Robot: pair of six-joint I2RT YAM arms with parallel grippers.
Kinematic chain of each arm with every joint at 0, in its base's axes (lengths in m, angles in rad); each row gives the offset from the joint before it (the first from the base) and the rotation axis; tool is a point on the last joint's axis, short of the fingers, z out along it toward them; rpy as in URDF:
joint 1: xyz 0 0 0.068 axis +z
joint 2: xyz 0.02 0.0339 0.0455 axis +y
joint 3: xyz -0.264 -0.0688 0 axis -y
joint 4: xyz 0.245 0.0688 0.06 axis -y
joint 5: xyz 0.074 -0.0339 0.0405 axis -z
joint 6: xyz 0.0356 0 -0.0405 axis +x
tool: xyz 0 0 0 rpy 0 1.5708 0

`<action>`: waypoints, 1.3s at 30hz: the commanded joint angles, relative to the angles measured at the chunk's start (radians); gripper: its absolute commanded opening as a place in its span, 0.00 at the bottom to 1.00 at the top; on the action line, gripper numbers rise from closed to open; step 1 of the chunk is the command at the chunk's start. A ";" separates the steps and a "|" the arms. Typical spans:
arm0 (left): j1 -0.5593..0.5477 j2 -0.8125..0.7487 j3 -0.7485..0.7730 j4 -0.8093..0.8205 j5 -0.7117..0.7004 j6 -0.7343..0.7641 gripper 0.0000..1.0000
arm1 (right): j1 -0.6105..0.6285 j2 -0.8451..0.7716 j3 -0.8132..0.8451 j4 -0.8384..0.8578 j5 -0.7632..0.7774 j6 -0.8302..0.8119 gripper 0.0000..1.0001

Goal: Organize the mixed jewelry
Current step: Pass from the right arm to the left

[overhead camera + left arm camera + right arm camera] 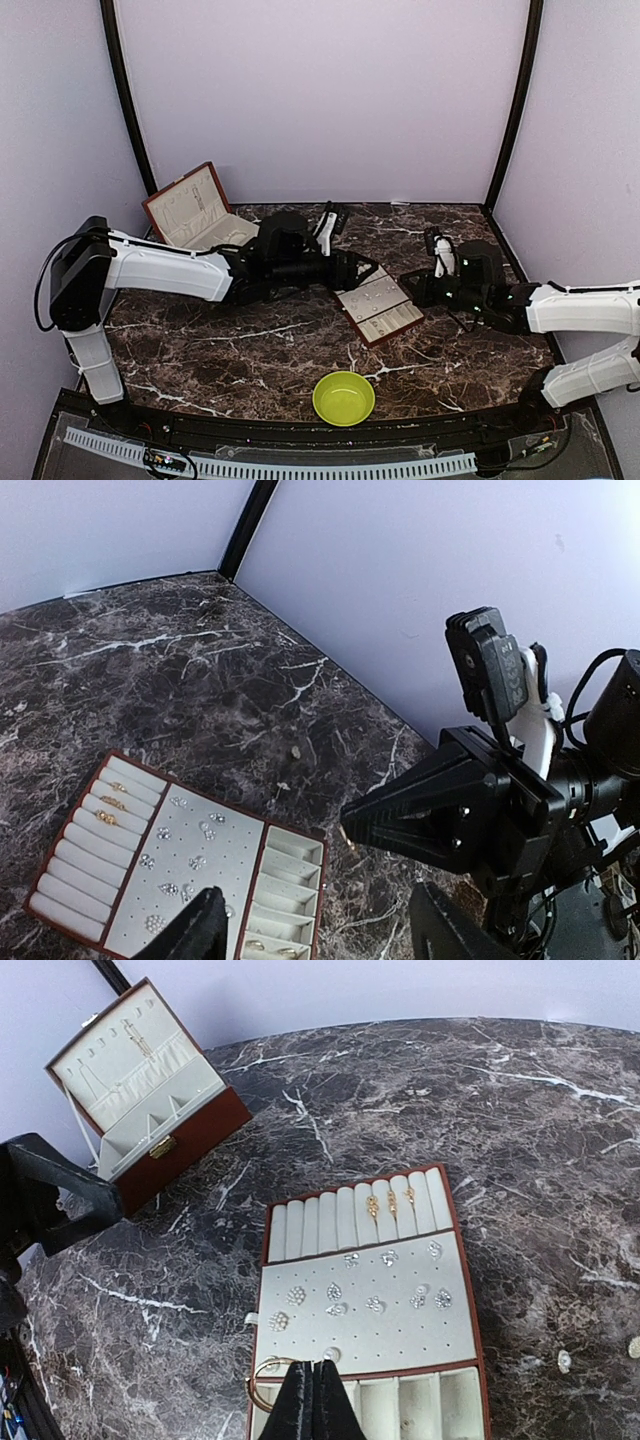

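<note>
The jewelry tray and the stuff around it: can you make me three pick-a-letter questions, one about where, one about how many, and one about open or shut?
1. Where is the green bowl?
A. inside the box
B. by the table's near edge, in front of the tray
C. on top of the tray

2. How many gold pieces sit in the tray's padded rows?
A. one
B. three
C. six

3. The red-brown box is:
A. open
B. shut
C. upside down

Answers:
1 B, it stands alone on the marble, nearer than the tray.
2 B, three sit side by side.
3 A, its lid stands up, showing the cream lining.
</note>
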 commanded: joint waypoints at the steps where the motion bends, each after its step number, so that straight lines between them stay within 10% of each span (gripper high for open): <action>1: -0.010 0.025 0.058 0.022 0.032 -0.028 0.63 | 0.027 0.018 0.033 0.092 -0.010 -0.025 0.00; 39: -0.024 0.147 0.121 0.043 0.138 -0.185 0.00 | 0.093 0.032 0.072 0.075 0.048 -0.055 0.00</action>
